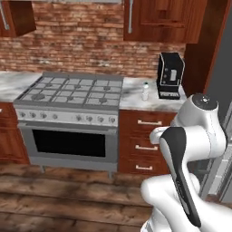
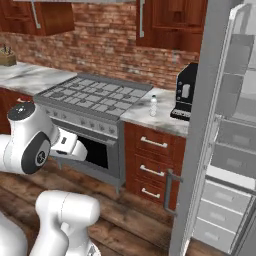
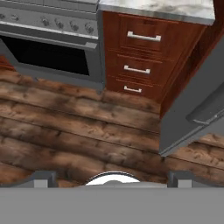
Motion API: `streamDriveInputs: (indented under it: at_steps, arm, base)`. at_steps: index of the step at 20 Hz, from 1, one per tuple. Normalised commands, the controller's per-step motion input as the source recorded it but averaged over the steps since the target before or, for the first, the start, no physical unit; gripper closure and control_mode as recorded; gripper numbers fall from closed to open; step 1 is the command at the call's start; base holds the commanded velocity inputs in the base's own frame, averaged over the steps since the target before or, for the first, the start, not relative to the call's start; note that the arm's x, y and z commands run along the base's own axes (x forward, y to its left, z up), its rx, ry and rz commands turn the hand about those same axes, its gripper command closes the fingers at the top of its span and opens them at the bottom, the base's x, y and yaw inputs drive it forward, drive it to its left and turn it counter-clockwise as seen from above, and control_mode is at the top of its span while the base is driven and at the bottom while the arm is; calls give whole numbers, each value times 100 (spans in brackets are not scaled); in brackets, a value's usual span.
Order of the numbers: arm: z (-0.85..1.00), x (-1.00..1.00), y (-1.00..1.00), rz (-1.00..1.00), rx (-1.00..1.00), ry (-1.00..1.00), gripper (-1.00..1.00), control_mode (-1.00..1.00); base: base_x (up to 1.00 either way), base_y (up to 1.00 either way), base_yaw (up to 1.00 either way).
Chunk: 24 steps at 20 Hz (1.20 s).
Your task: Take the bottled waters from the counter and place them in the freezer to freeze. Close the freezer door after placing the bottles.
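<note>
On worktop [image 1: 136, 93]: your bottle [image 1: 145, 91] upright beside coffee machine [image 1: 170, 75] | freezer door [image 2: 200, 130] open | pincer [image 3: 111, 177] spread wide, empty

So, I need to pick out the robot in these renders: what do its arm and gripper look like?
The glossy white rounded arm has bulbous segments, with a dark grey panel along one link and dark circular joint caps, one ringed in grey. In the hand view, the gripper shows two small dark grey, squarish jaws standing well apart. No cables are visible.
</note>
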Motion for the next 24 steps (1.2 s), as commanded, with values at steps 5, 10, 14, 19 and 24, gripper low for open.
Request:
streamDriveInputs:
  at_steps: [5, 10, 14, 19, 24]
  arm:
    - [0, 0, 0, 0, 0, 0, -100, 100]
    - [0, 0, 0, 0, 0, 0, -100, 100]
    - [0, 0, 0, 0, 0, 0, -100, 100]
    - [0, 0, 0, 0, 0, 0, -100, 100]
    - [0, 0, 0, 0, 0, 0, -100, 100]
  base:
    - [43, 95, -22]
    - [38, 93, -27]
    - [42, 56, -33]
    - [45, 0, -34]
    - [48, 0, -45]
